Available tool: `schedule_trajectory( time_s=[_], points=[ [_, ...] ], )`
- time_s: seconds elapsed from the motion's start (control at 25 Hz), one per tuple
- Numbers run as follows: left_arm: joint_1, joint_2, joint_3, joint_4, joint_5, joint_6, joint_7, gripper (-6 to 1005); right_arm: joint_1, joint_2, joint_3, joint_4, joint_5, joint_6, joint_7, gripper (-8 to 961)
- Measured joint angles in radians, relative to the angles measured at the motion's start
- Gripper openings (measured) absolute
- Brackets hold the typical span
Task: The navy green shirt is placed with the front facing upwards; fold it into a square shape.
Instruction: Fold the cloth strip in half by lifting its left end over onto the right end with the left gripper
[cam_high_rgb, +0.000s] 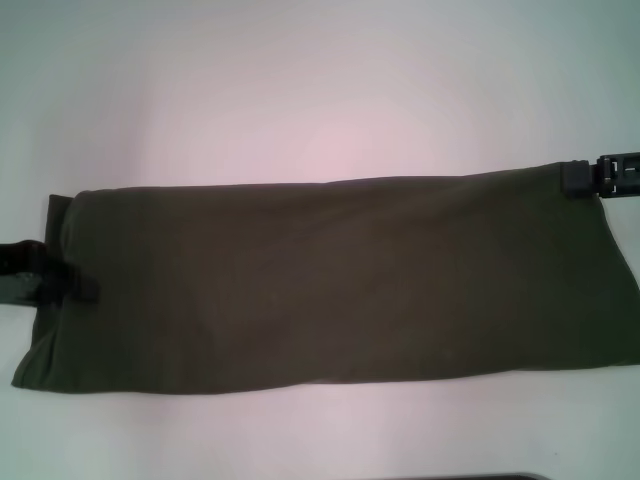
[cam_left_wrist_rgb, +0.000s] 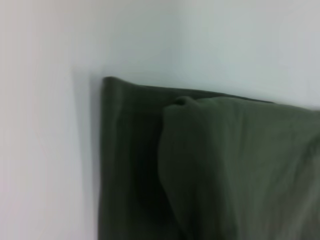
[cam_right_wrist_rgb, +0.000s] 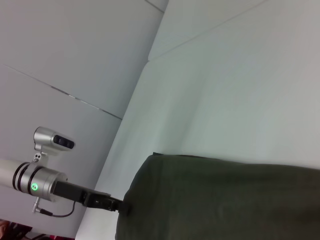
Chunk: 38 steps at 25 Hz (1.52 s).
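Note:
The navy green shirt (cam_high_rgb: 330, 280) lies across the white table as a long folded band, plain side up, with no lettering or label showing. My left gripper (cam_high_rgb: 70, 285) is at the band's left end, one black finger lying over the cloth, opening at that edge. The left wrist view shows a raised fold of the shirt (cam_left_wrist_rgb: 240, 170) close up. My right gripper (cam_high_rgb: 583, 178) is part open at the far right corner of the band. In the right wrist view the shirt (cam_right_wrist_rgb: 225, 200) stretches away to the left gripper (cam_right_wrist_rgb: 120, 206) at its far end.
The white table (cam_high_rgb: 320, 90) extends beyond the shirt on the far side and along the near edge. A dark strip (cam_high_rgb: 460, 477) shows at the table's near edge. Grey wall panels (cam_right_wrist_rgb: 75, 60) stand behind the left arm.

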<state>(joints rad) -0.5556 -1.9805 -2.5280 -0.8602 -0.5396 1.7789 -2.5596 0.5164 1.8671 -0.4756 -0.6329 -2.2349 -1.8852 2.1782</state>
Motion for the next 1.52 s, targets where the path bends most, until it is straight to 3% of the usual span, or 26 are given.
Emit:
schedule_trajectory(
  time_s=[0.24,0.48,0.68,1.04,1.52],
  points=[
    [0.003,0.005,0.005,-0.013,0.014,0.003,-0.003,211,0.007,-0.002,0.001,0.000,0.000,0.003,0.000,655],
    [0.033,0.035,-0.059,-0.097,0.025,0.012,-0.040,442,0.010,-0.002,0.000,0.000,0.000,0.000,0.000,655],
    [0.035,0.030,-0.111,-0.125,0.000,0.063,-0.033,544,0.010,-0.001,0.000,0.001,0.000,-0.002,0.000,656],
    [0.016,-0.022,-0.110,-0.092,-0.059,0.119,-0.003,539,0.010,-0.001,0.000,0.003,0.000,-0.001,0.003,656],
    [0.011,-0.024,-0.026,0.011,-0.022,-0.027,-0.017,539,0.005,-0.002,0.000,0.002,0.000,0.001,0.011,655]
  ],
)
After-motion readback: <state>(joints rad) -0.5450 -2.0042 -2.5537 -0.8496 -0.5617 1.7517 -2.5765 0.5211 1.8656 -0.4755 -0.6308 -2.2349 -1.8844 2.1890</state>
